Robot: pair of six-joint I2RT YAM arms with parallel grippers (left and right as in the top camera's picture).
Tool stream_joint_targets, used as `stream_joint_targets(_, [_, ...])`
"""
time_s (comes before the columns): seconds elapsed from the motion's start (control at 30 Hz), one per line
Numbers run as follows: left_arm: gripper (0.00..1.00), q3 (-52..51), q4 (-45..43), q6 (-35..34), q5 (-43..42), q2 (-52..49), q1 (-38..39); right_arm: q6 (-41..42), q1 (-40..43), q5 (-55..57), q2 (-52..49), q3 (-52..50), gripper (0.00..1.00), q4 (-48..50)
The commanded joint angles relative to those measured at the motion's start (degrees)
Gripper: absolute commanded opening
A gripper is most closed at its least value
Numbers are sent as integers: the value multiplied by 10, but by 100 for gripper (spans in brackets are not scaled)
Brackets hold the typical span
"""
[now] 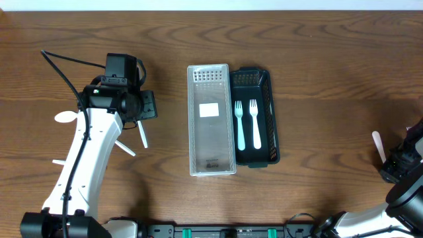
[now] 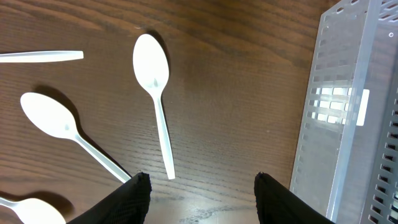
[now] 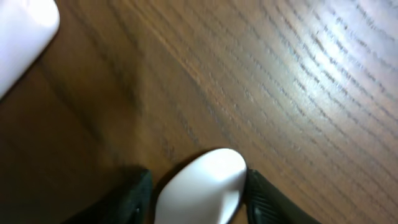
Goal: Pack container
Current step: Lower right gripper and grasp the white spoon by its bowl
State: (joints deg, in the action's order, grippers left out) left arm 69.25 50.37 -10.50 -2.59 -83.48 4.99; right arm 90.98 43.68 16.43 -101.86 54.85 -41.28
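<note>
The dark slotted plastic bin (image 1: 273,122) sits at the middle of the brown wood-grain surface (image 1: 330,79). Two pale plastic forks (image 1: 240,129) lie side by side inside it, tines toward the far edge. Touching its left side is a clear rectangular plastic box (image 1: 211,142) with perforated walls, slightly longer than the bin.

Left of the box, the left pincer (image 2: 202,200) hangs well above the surface, its two black fingers standing wide apart with only bare wood between them. Just ahead of it lies a white plastic spoon (image 2: 152,65), bowl away from the pincer and handle end near the left finger. A second white spoon (image 2: 50,115) lies at an angle beside it, its handle running under that finger. A third spoon bowl (image 2: 34,211) shows at the lower corner, and a straight white handle (image 2: 43,56) lies farther off.

Well apart, near the right edge, the right pincer (image 3: 196,202) is down at the surface. A rounded white spoon bowl (image 3: 205,174) sits between its fingers, close to both; the blurred view does not show whether it is pinched. Another white plastic piece (image 3: 22,31) lies just beyond.
</note>
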Motion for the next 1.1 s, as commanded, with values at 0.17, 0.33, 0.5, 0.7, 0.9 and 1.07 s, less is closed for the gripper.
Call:
stream_joint_targets(0.17, [57,12,2,4,7,-1,1,7,6,2,-13,-14,39,3])
stream_joint_targets(0.33, [57,12,2,4,7,-1,1,7,6,0,-13,-14,40,10])
stream_joint_targets(0.5, [56,12,3,4,7,-1,1,7,6,0,-13,-14,53,18])
stream_joint_targets(0.7, [56,12,4,4,7,-1,1,7,5,-10,-13,-14,57,21])
stream_joint_targets(0.9, [56,12,4,4,7,-1,1,-21,5,-58,-13,-14,55,44])
stream_joint_targets(1.07, [56,12,4,4,7,-1,1,-21,5,-80,-13,-14,53,47])
